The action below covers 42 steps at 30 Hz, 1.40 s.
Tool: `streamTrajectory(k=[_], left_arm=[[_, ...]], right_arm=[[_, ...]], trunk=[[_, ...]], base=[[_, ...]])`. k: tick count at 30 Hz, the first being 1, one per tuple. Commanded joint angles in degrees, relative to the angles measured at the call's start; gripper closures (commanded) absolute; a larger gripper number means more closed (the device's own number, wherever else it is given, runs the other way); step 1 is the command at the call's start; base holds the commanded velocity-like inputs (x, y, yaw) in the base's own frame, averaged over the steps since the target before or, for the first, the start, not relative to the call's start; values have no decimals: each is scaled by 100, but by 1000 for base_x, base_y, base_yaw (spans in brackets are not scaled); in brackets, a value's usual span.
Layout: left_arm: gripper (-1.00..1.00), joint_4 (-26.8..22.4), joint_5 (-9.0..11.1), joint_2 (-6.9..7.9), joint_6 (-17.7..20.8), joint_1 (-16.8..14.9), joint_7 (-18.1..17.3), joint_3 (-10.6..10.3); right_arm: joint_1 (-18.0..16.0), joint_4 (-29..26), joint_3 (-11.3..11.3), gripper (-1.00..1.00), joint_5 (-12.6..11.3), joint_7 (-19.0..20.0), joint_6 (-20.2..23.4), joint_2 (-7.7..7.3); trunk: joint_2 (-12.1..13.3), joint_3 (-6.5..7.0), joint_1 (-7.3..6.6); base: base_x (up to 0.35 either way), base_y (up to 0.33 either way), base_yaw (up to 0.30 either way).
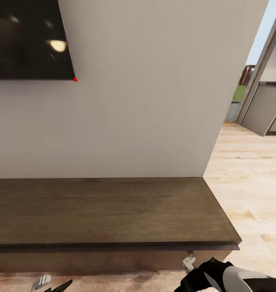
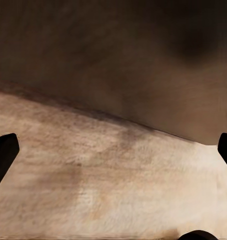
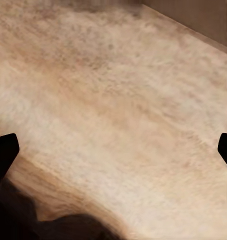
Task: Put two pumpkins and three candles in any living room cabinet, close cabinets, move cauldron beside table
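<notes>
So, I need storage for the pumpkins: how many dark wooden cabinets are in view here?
1. The cabinet runs along the wall below the TV, and its right end stops at the wall's corner. Others may lie outside the frame.

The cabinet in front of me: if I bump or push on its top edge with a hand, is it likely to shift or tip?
Probably not. The cabinet is long, low and wide, backed against the wall, so tipping looks unlikely. Its thick dark wood top suggests it is heavy and stiff. The flat, handle-less front could leave the right hand little to grip.
</notes>
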Motion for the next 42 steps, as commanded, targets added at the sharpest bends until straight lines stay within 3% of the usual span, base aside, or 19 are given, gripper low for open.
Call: streamTrajectory(k=[1,34,42], left_arm=[[-100,2,42,0,60,-3,-19,3],[-100,1,42,0,60,-3,-19,3],[-100,1,42,0,60,-3,-19,3]], right_arm=[[-9,-364,-8,-100,-61,20,18,1],[-9,-389,9,-100,-75,7,27,0],[-10,-390,5,-100,-96,6,31,1]], trunk=[[-3,-4,-4],[-3,-4,-4],[-3,-4,-4]], base=[[-251,0,0],[-342,0,0],[-100,0,0]])
